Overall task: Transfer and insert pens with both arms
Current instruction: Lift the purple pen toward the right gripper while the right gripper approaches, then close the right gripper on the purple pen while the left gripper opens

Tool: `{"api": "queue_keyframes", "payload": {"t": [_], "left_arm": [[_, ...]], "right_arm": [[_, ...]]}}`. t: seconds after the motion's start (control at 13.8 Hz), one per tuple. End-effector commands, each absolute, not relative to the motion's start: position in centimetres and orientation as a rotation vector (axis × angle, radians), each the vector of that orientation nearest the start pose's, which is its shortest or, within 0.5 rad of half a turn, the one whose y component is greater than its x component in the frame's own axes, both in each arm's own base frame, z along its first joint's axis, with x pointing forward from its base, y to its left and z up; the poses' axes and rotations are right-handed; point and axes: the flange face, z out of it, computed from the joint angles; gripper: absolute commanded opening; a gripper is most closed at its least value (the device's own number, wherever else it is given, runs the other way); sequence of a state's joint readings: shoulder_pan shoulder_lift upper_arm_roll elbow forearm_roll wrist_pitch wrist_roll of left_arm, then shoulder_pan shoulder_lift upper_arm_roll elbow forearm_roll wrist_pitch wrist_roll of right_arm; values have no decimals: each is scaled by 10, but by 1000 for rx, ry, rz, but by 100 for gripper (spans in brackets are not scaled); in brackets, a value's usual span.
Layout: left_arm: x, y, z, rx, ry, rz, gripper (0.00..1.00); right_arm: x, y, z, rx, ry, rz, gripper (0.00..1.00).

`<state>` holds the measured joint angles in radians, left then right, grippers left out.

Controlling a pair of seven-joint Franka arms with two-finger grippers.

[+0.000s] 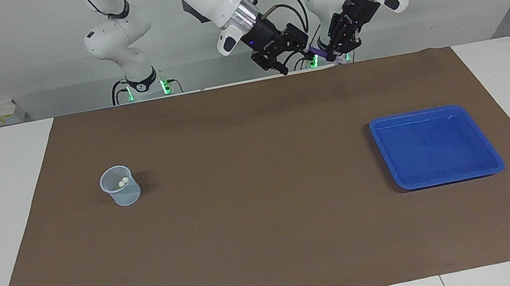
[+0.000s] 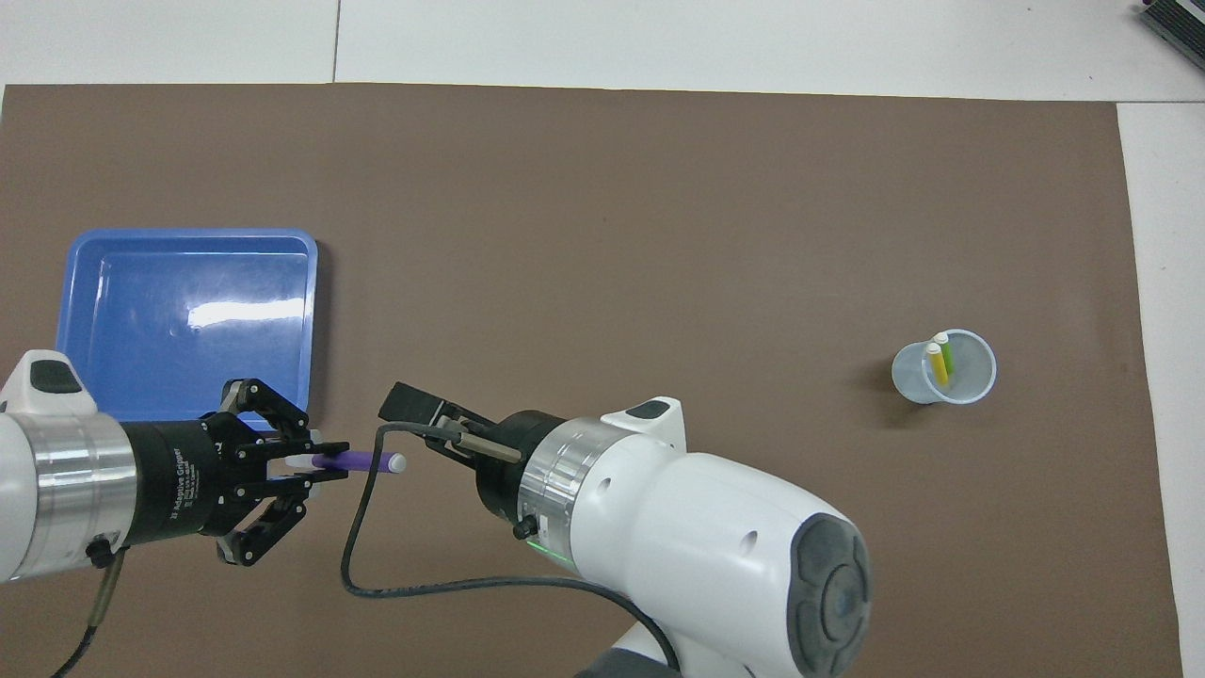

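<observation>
My left gripper (image 1: 339,50) (image 2: 318,461) is shut on the purple pen (image 1: 316,52) (image 2: 360,461). It holds the pen level in the air over the mat's edge by the robots, beside the blue tray, with the pale end pointing at my right gripper. My right gripper (image 1: 294,54) (image 2: 416,424) hangs open just off that pale end and does not touch it. The yellow pen (image 2: 938,365) and the green pen (image 2: 946,356) stand in a clear cup (image 1: 120,186) (image 2: 944,367) toward the right arm's end; only their pale ends (image 1: 123,182) show in the facing view.
An empty blue tray (image 1: 436,146) (image 2: 188,320) lies toward the left arm's end of the brown mat (image 1: 269,224). Two smaller white arms with green-lit bases (image 1: 140,87) stand at the robots' edge of the table.
</observation>
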<state>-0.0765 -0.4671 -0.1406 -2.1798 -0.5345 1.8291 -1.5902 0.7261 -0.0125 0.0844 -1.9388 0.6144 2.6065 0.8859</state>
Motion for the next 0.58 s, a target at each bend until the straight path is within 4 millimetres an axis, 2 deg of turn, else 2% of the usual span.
{"api": "queue_keyframes", "payload": {"t": [0.0, 0.29, 0.36, 0.51], "left_arm": [[399, -144, 588, -2543, -2400, 520, 0], [399, -144, 588, -2543, -2401, 522, 0], [400, -144, 588, -2543, -2401, 518, 0], [400, -144, 588, -2544, -2404, 515, 0]], "right_arm": [[419, 433, 564, -2242, 587, -78, 100], [405, 446, 566, -2246, 556, -63, 97], [405, 447, 567, -2244, 555, -63, 91], [405, 448, 568, -2242, 557, -63, 70]]}}
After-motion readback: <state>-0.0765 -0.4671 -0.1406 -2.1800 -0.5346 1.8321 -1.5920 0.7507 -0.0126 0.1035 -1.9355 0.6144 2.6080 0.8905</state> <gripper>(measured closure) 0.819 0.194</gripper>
